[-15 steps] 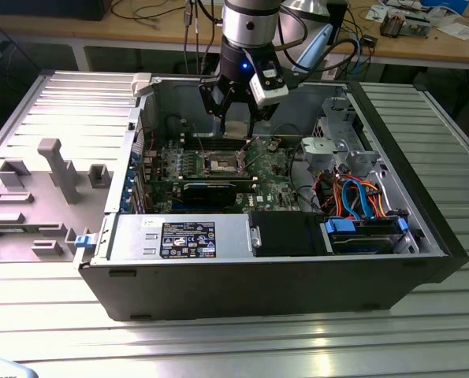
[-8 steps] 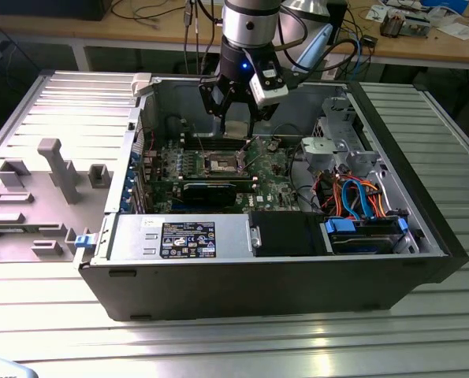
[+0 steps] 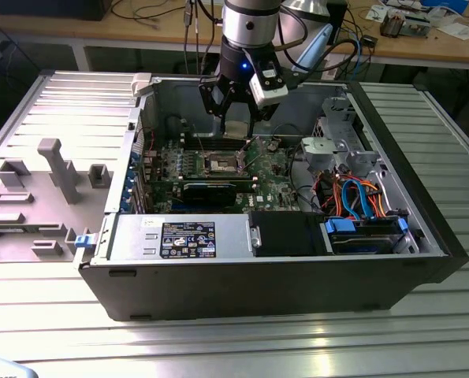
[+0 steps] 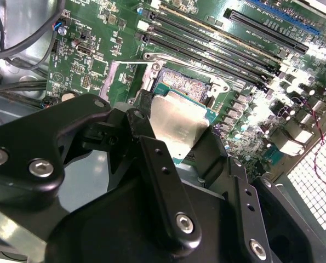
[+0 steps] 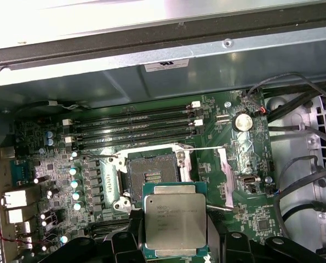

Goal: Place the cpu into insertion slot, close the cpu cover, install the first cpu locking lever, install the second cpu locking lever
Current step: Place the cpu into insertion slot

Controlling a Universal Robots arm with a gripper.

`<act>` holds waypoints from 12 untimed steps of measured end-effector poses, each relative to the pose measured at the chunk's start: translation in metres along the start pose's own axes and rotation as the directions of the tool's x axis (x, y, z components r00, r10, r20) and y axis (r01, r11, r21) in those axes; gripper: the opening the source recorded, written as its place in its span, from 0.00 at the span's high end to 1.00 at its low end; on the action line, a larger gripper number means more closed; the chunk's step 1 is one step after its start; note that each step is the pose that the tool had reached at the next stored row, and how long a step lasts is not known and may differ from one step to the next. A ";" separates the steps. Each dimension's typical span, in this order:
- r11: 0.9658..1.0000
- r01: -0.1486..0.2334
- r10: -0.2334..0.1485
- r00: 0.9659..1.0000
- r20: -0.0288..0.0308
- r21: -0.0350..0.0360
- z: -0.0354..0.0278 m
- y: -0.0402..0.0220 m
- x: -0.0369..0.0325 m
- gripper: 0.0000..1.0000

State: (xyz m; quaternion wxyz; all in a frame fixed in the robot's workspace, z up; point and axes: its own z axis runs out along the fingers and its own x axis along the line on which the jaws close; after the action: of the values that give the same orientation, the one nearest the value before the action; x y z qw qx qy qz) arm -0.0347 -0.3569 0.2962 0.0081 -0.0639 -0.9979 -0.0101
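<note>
In the first wrist view the gripper (image 5: pixel 175 233) is clamping the cpu (image 5: pixel 175 216) flat between its fingers, hovering over the green motherboard (image 5: pixel 213 109) just beside the insertion slot (image 5: pixel 152 171), whose dark centre is lying uncovered; memory slots (image 5: pixel 135 129) are running beyond.

Points the black two-fingered gripper (image 3: pixel 236 126) straight down from the silver-grey cylindrical wrist (image 3: pixel 250 20), seen in the exterior view. Shows a small blue light (image 3: pixel 243 66) on the black collar under that wrist. Presses black metal fingers (image 5: pixel 135 233) against opposite edges of the small flat square silvery-grey cpu (image 5: pixel 175 222), holding it level.
</note>
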 end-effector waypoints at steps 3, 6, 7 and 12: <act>1.000 -0.001 0.001 1.000 0.000 0.000 0.0000 0.0000 0.0000 0.45; 1.000 -0.002 0.002 1.000 0.000 0.000 0.0000 0.0000 0.0000 0.45; 1.000 -0.003 0.003 1.000 0.000 0.000 0.0000 0.0000 0.0000 0.45; 1.000 -0.005 0.005 1.000 0.000 0.000 0.0000 0.0000 0.0000 0.45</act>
State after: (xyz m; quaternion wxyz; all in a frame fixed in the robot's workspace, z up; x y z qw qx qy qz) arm -0.0347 -0.3569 0.2962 0.0080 -0.0666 -0.9977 -0.0101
